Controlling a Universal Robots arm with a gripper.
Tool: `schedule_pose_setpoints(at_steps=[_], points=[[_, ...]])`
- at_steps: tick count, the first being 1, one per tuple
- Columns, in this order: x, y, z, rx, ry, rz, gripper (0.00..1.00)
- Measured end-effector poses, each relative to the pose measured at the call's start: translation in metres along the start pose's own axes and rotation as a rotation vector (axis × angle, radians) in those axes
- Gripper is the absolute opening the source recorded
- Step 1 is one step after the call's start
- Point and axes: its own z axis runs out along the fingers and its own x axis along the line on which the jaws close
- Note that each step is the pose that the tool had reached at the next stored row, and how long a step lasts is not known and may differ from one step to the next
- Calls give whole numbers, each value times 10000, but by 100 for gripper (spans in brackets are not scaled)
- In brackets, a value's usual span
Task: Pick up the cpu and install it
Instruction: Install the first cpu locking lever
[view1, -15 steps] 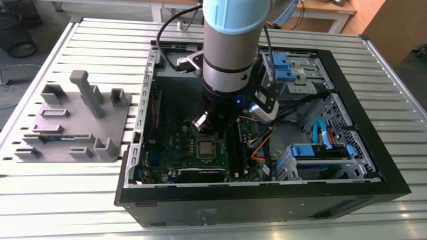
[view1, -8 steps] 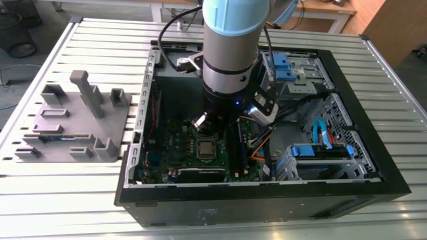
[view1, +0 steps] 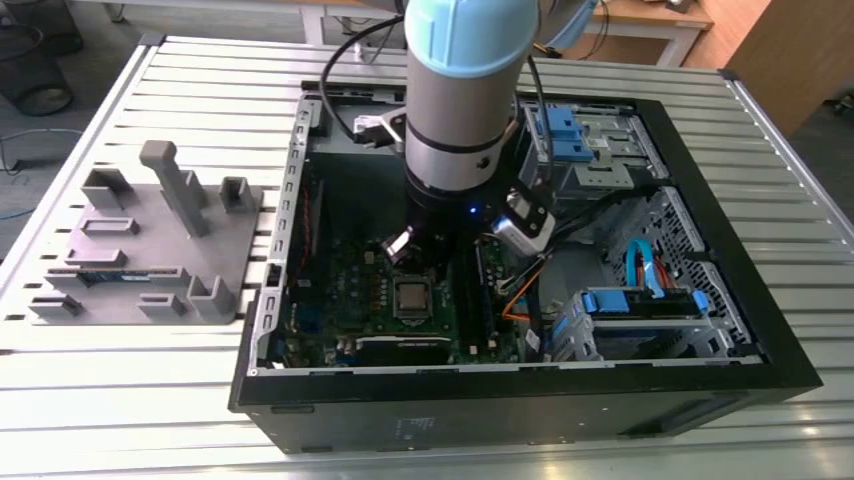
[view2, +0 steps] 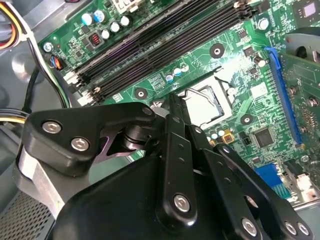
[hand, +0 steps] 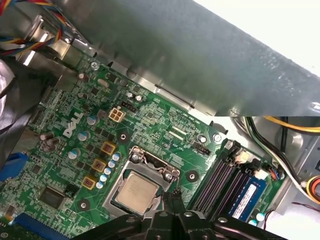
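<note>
The cpu (hand: 136, 192) is seen seated in the socket (hand: 116, 196) on the motherboard (view1: 387, 290), inside the open case (view1: 747, 330) that lies on the slatted bench (view1: 160, 400). The end effector (hand: 175, 197) is held just above the socket's edge, its fingertips drawn together with nothing between them; the chip is not gripped. In the exterior view, the cpu (view1: 410, 297) lies directly below the arm (view1: 461, 110).

For the seating to be judged sound, the chip should be checked to lie flat and square within the frame, with no corner raised.

A grey fixture tray (view1: 134, 250) is set near the bench's edge on the exterior view's left. Desks and a floor are seen beyond.
</note>
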Motion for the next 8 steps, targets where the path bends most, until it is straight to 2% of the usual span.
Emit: schedule_pose_setpoints(at_steps=[8], points=[[39,-69,13,10,6,308,11]])
